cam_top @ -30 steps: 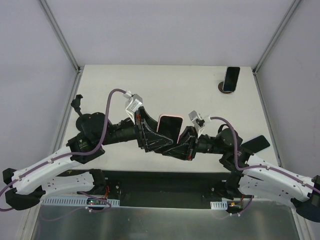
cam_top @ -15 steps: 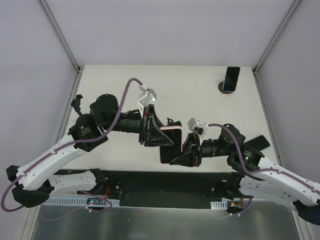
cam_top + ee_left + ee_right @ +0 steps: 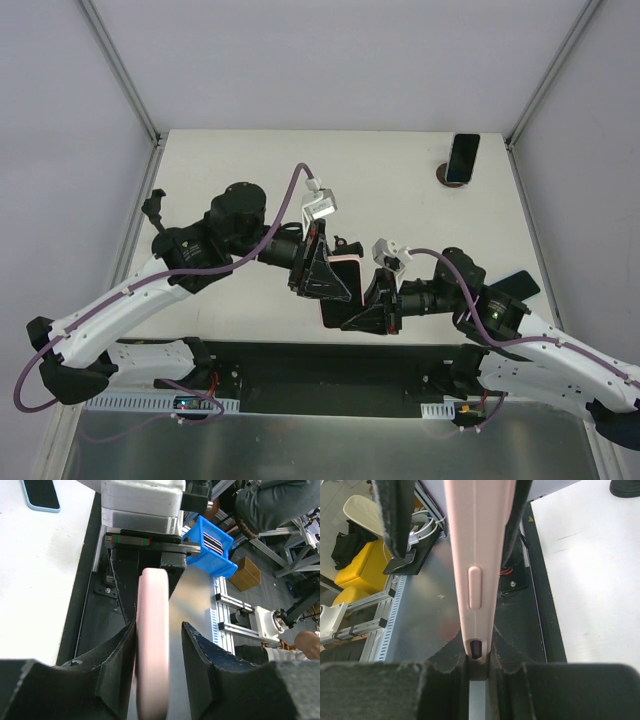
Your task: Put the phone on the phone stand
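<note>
A phone in a pink case is held in the air over the table's near edge, between both arms. My right gripper is shut on its lower end; in the right wrist view the phone stands edge-on, pinched at my right gripper. My left gripper straddles the phone's other end. In the left wrist view one finger touches the phone, while a gap shows beside the other finger. The phone stand, a small dark base, sits at the far right corner with a dark phone leaning on it.
Another dark phone lies on the table near the right arm, seen with a light blue case in the left wrist view. A black fixture stands at the left edge. Below the table's black front edge is a metal surface.
My left arm has swung right and forward, and its jaws have narrowed around the pink phone. The phone has come down toward the near edge with my right gripper still clamped on it.
</note>
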You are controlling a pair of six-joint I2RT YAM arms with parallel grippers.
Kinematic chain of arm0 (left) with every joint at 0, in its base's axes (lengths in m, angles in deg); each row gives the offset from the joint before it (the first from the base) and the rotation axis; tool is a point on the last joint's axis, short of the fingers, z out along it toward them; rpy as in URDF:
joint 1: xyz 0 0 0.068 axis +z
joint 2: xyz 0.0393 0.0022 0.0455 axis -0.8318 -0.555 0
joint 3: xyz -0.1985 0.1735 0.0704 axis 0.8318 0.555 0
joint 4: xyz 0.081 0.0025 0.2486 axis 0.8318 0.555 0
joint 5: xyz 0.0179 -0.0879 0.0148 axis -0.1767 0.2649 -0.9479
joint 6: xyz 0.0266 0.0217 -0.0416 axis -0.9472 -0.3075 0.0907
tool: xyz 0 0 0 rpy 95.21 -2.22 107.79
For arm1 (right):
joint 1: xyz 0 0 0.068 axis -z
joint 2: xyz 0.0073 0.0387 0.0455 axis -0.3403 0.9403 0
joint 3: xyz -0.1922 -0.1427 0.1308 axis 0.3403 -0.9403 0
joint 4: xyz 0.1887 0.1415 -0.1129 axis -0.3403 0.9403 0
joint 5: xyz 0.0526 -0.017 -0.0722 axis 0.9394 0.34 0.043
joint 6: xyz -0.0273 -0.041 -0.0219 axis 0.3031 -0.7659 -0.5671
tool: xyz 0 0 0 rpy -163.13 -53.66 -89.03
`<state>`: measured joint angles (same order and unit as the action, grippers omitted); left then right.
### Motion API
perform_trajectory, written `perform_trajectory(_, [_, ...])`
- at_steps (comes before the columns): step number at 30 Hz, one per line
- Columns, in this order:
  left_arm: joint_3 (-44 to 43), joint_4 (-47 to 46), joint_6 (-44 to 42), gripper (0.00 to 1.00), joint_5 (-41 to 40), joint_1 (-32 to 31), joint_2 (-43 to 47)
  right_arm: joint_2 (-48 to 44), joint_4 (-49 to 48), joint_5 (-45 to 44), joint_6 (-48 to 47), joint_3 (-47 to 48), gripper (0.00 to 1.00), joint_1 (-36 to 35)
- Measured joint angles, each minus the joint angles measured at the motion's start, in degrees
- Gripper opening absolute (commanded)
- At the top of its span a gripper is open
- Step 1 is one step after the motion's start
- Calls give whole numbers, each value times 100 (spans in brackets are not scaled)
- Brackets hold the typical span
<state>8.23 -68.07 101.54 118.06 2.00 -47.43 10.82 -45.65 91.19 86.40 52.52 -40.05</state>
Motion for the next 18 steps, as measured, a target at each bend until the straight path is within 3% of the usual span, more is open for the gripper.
perform_trajectory(6, [-37,85,-170,40,-192,2,0,0,133,-61,2,-2,0,2])
perform_trajectory(13, [-168,131,-310,12,-442,2,-11,0,129,-83,2,0,0,0])
perform_trajectory(14, [-168,142,-339,1,-479,2,-11,-2,131,-94,9,-2,0,0])
perform_trajectory(15, [-168,151,-391,0,-514,2,-11,0,136,-98,33,-2,5,0])
perform_trajectory(16, [-168,151,-435,0,-527,2,-13,0,138,-107,55,-2,23,0])
perform_trajectory(17, [-170,142,-466,0,-531,2,-20,0,138,-129,72,-2,63,0])
perform_trajectory(18, [-170,144,-476,0,-538,2,-20,0,157,-170,83,0,74,-2])
